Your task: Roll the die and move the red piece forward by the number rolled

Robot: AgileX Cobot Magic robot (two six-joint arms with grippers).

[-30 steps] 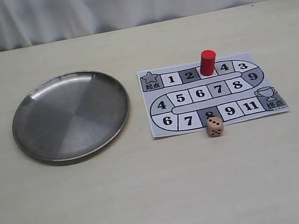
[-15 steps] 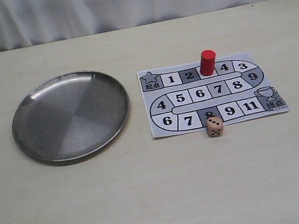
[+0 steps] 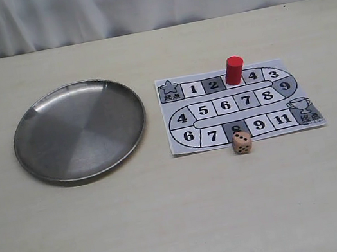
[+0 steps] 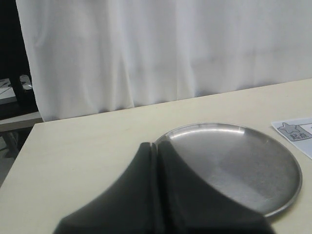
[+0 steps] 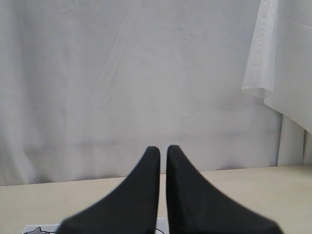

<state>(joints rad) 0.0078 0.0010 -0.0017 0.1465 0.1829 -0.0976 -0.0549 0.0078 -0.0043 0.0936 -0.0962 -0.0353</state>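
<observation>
Plate (image 3: 80, 132): one, round, shallow, brushed steel, on the pale bench (image 3: 186, 227).
Left end effector (image 4: 157, 146): black fingers pressed together, empty, pointing at the plate; die outside its view.
Board (image 3: 214, 108): one printed paper track, just right of the plate.
Die (image 3: 242, 142): one pale wooden cube, flat, at the board's near edge by square 8.
Red piece (image 3: 234, 70): one red cylinder, upright, long axis vertical, between squares 2 and 4.
Right end effector (image 5: 163, 151): black fingers nearly touching, empty; die unseen there.
</observation>
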